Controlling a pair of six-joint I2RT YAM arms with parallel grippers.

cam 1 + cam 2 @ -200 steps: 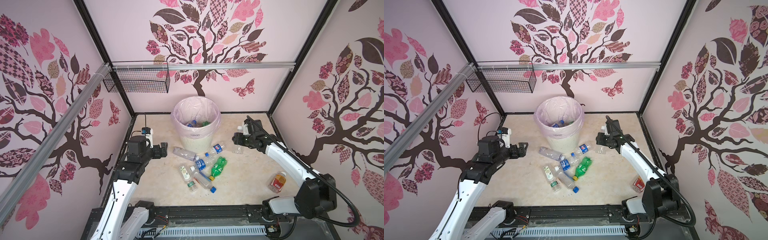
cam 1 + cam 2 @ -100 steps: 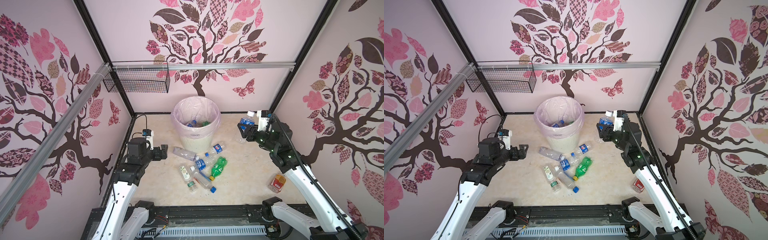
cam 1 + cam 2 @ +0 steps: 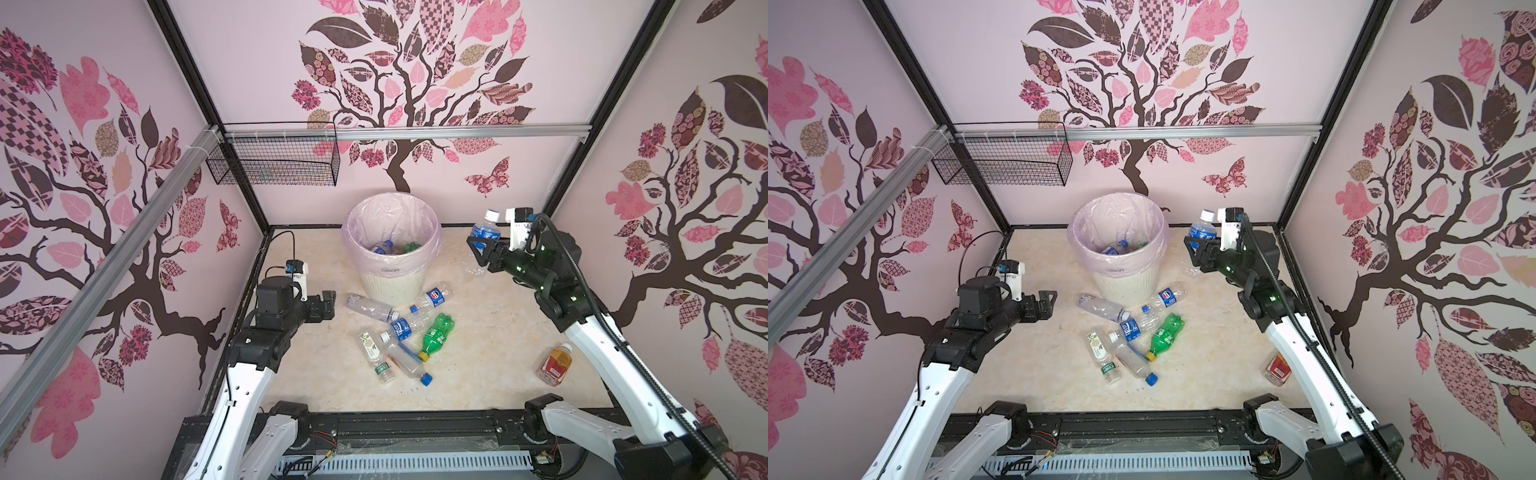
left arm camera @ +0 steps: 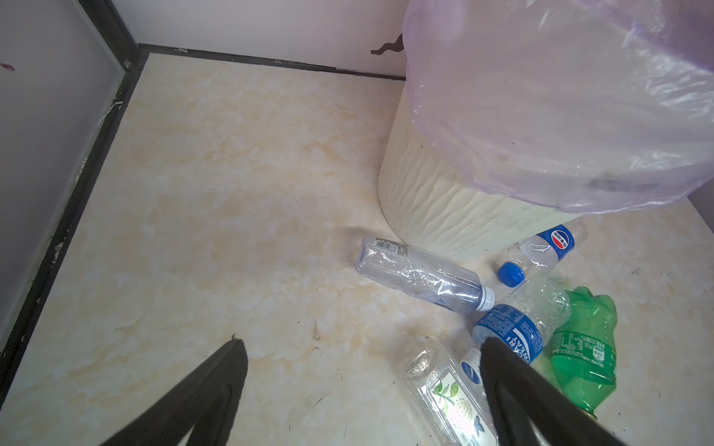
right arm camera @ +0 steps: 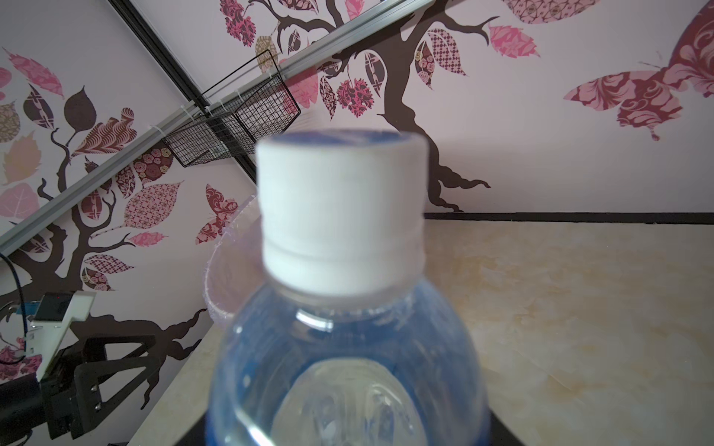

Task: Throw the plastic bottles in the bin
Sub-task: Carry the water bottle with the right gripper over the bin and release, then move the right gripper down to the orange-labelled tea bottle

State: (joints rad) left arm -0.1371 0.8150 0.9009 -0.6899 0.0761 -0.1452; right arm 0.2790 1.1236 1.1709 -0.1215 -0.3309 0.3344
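Bottle (image 3: pixel 483 231), white-capped, clamped cap-up in your right claw (image 3: pixel 484 248) near the bin (image 3: pixel 390 286); your left claw (image 3: pixel 328 303) spread wide.

A round red, white and blue Pepsi emblem sits on the blue label of the blue-capped bottle (image 4: pixel 541 251), which lies at the near right foot of the bin (image 4: pixel 444 200). Just nearer, the crumpled bottle (image 4: pixel 514 328) shows white letters "WEAT" and "RI" on its blue band. The clear bottle (image 4: pixel 417 276) bears a barcode with unreadable digits. Too small to read are the green bottle's (image 4: pixel 583 347) white print, a short dark word on the bin's front, and the raised white-capped bottle's (image 3: pixel 483 232) label.
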